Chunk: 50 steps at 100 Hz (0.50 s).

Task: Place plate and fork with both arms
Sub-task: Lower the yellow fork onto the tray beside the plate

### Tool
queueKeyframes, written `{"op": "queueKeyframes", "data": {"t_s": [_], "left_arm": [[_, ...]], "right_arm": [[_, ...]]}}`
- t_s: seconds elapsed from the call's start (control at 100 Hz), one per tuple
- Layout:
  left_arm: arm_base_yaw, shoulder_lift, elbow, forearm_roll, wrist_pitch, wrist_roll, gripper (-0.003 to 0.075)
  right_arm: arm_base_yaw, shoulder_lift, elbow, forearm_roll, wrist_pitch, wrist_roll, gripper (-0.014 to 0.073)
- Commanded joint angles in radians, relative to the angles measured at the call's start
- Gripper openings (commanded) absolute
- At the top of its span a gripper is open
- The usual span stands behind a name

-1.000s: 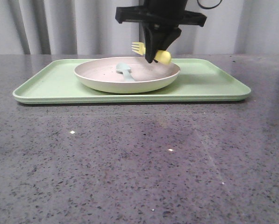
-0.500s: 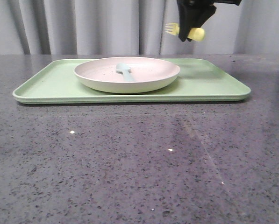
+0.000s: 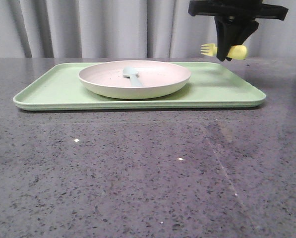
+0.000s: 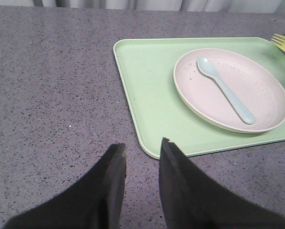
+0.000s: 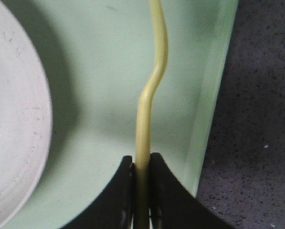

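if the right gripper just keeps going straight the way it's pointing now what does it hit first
Probably the tray. The right gripper, shut on the fork, points down at bare tray floor between the plate and the tray's rim. Depth is unclear.

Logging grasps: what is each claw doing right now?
Left claw: open, holding nothing, over the table short of the tray.
Right claw: closed on the fork, above the tray's right end.

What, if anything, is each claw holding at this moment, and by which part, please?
The right claw is shut on the yellow fork, pinching its handle end, tines pointing away. The left claw is open and holds nothing.
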Motion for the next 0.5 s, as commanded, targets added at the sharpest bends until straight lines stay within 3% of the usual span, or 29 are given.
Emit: {"op": "queueKeyframes", "data": {"t_s": [0.0,0.26,0.49], "left_arm": [[0.002,-0.003,-0.026,-0.017,-0.068,-0.005,0.0176],[0.002,-0.003,-0.026,-0.017,-0.068,-0.005,0.0176],[0.002,-0.003,-0.026,-0.017,-0.068,-0.005,0.0177]], "right_arm": [[-0.005,-0.063,-0.006,0.004,0.073,-0.007,-0.0068],[-0.005,-0.049,0.016,0.062,0.061,-0.047,-0.0036],[-0.005,-0.043,0.016,0.09,0.058,-0.052,0.0325]]}}
